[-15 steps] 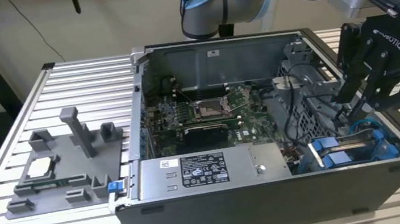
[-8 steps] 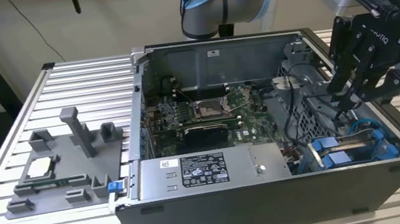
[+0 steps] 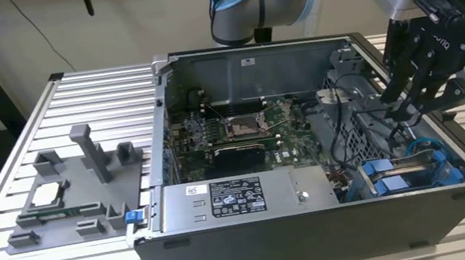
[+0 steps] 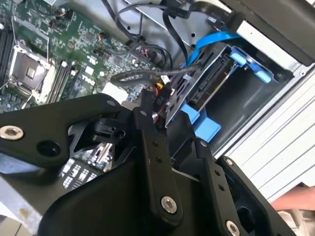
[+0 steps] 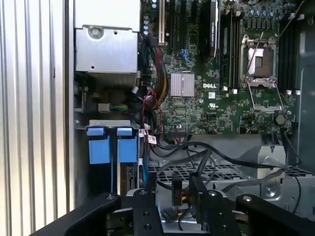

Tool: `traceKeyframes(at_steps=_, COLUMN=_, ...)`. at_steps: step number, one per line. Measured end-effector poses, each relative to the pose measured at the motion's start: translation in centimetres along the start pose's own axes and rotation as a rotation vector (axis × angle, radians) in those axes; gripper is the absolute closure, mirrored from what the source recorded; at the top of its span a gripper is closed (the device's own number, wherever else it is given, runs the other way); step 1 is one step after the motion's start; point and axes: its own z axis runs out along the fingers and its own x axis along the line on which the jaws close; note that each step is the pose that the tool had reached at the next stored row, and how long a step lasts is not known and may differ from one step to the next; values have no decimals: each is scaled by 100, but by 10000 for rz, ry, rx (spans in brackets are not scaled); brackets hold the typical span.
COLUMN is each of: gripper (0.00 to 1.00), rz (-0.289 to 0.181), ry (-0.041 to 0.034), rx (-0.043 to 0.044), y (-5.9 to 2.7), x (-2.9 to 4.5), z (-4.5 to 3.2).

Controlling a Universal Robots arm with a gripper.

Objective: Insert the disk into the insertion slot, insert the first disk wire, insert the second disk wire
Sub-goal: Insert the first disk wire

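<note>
The disk (image 4: 209,81) sits edge-up in its blue carrier inside the insertion slot (image 4: 251,98), at the front right corner of the open computer case (image 3: 317,239). The slot's blue tabs (image 5: 110,147) face the case's side. A blue flat cable (image 4: 211,42) runs to the disk's end. My gripper (image 4: 157,105) hangs just beside that end, shut on a black wire plug (image 4: 158,93) with red and yellow leads. That plug (image 5: 178,189) sits between the fingers in both wrist views. In the exterior view the gripper (image 3: 403,111) hovers over the case's right side.
A motherboard (image 3: 241,125) with an open processor socket fills the case floor. A grey power supply box (image 3: 236,196) lies along the front. Loose black cables cross a perforated metal cage (image 5: 206,172). A grey fixture (image 3: 49,192) holding a small chip stands on the slatted table at the exterior view's left.
</note>
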Motion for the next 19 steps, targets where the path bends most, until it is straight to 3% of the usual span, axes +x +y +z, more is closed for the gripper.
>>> traceKeyframes(at_steps=3, gripper=0, rz=-7, ry=-79, rx=31, y=-45, x=1, z=19)
traceKeyframes(at_steps=19, gripper=0, rz=-8, ry=-87, rx=35, y=-53, x=8, z=61)
